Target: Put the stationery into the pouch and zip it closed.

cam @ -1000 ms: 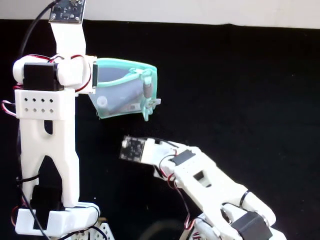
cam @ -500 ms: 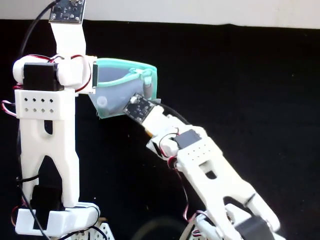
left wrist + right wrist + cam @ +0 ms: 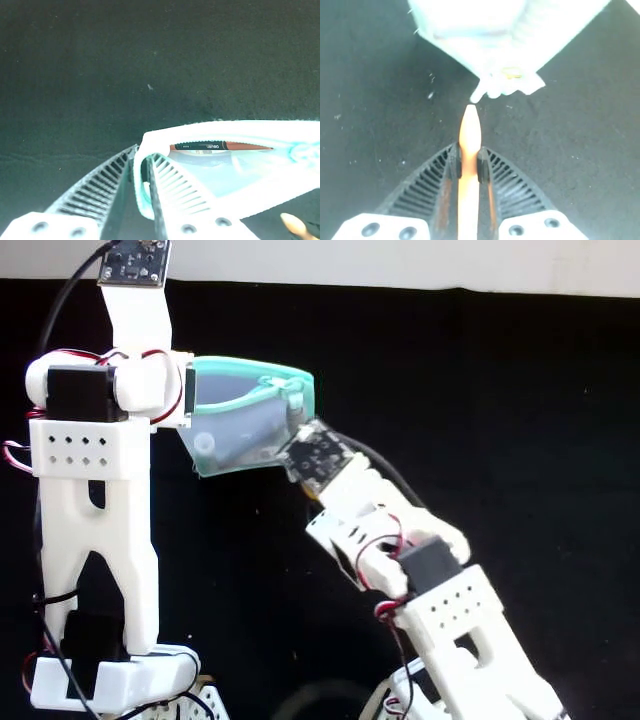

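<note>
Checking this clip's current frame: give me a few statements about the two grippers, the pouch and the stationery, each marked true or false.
1. The left gripper is clamped on the edge of the pouch. True.
2. The right gripper is open and empty. False: it is shut on an orange stick.
3. A red-and-black pen lies inside the pouch. True.
4. The orange stick is already fully inside the pouch. False: in the right wrist view its tip is outside, close to the pouch's corner.
</note>
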Controlling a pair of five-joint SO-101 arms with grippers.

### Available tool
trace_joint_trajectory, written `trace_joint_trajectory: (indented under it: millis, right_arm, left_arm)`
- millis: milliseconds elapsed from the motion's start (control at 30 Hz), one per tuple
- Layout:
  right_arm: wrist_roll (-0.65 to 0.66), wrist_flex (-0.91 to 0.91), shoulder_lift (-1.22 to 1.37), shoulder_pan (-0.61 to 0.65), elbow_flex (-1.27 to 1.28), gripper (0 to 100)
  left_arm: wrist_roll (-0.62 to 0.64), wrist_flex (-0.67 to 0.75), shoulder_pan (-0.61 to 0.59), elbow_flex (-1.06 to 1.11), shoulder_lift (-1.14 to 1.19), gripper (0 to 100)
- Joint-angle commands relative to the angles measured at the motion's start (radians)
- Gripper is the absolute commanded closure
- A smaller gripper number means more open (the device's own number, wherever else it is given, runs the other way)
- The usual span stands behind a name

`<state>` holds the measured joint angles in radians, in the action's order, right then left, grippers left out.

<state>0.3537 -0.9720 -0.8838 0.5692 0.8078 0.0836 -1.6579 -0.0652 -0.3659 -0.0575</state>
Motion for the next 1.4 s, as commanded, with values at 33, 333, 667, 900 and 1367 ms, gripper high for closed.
trace_joint_trajectory:
  millis: [33, 333, 667, 900, 1367]
  right_arm:
    - [-0.054, -0.002, -0.085, -0.018, -0.031, 99.2]
    - [-0.222, 0.001, -0.116, -0.018, -0.280, 99.2]
    - [-0.402, 0.031, -0.056, -0.019, -0.581, 99.2]
    - [-0.540, 0.280, 0.015, -0.038, -0.619, 99.2]
    - [-0.543, 0.568, 0.097, -0.036, -0.619, 99.2]
  left_arm:
    - [-0.006, -0.003, -0.002, 0.019, 0.033, 99]
    - [-0.006, -0.003, -0.002, 0.019, 0.033, 99]
    - [-0.006, -0.003, -0.002, 0.019, 0.033, 99]
    - [-0.006, -0.003, -0.002, 0.019, 0.033, 99]
    - [-0.005, -0.003, 0.004, 0.008, 0.136, 99]
